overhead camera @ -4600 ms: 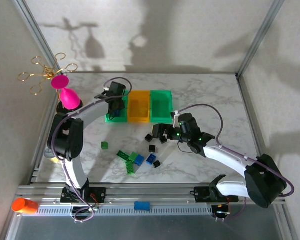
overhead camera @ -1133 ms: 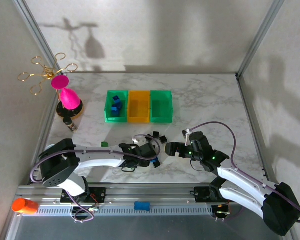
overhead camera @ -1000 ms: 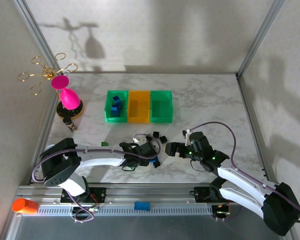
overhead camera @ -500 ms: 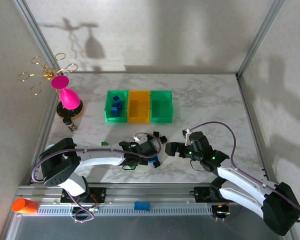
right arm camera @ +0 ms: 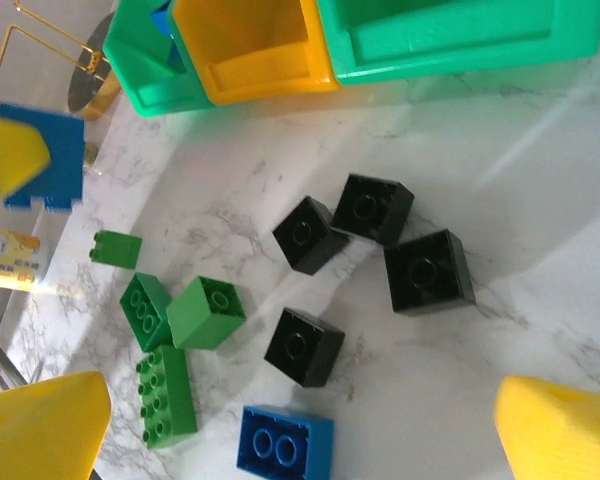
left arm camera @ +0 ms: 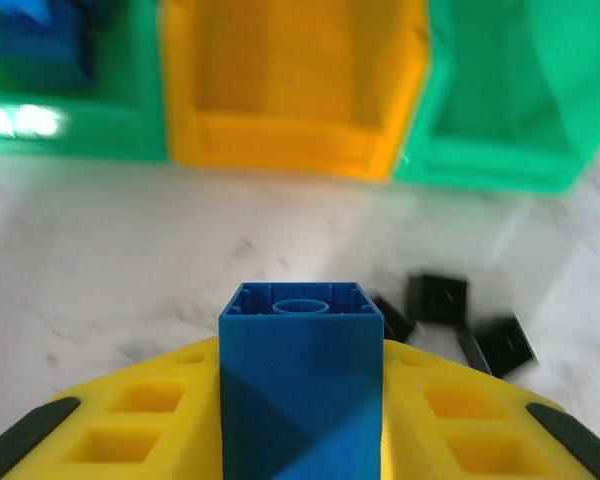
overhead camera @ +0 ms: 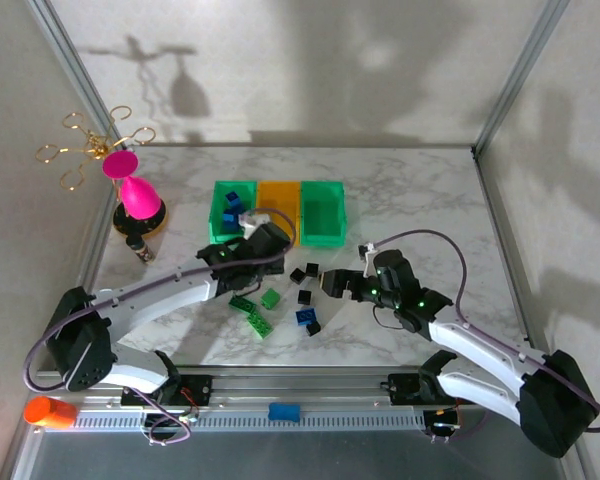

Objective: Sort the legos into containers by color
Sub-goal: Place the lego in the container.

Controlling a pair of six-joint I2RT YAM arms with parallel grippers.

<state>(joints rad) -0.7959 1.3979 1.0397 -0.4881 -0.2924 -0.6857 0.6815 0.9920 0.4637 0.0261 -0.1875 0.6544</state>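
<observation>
The left pincer (left arm camera: 300, 420), above the marbled desk (left arm camera: 130, 270), faced three smooth plastic bins (left arm camera: 290, 150); the green bin (left arm camera: 70, 140) with blue ones lay ahead-left, nearer this arm. It pinched a glossy, boxy blue brick (left arm camera: 300, 340). The right pincer (overhead camera: 327, 283), spread wide, hovered by studded black bricks (right arm camera: 305, 235).

The marble bench (overhead camera: 420, 190) carries 3 joined containers (overhead camera: 323, 240) at the far middle, loose black, green and blue legos (overhead camera: 304, 317) nearer, and a pink goblet (overhead camera: 137, 195) far left.
</observation>
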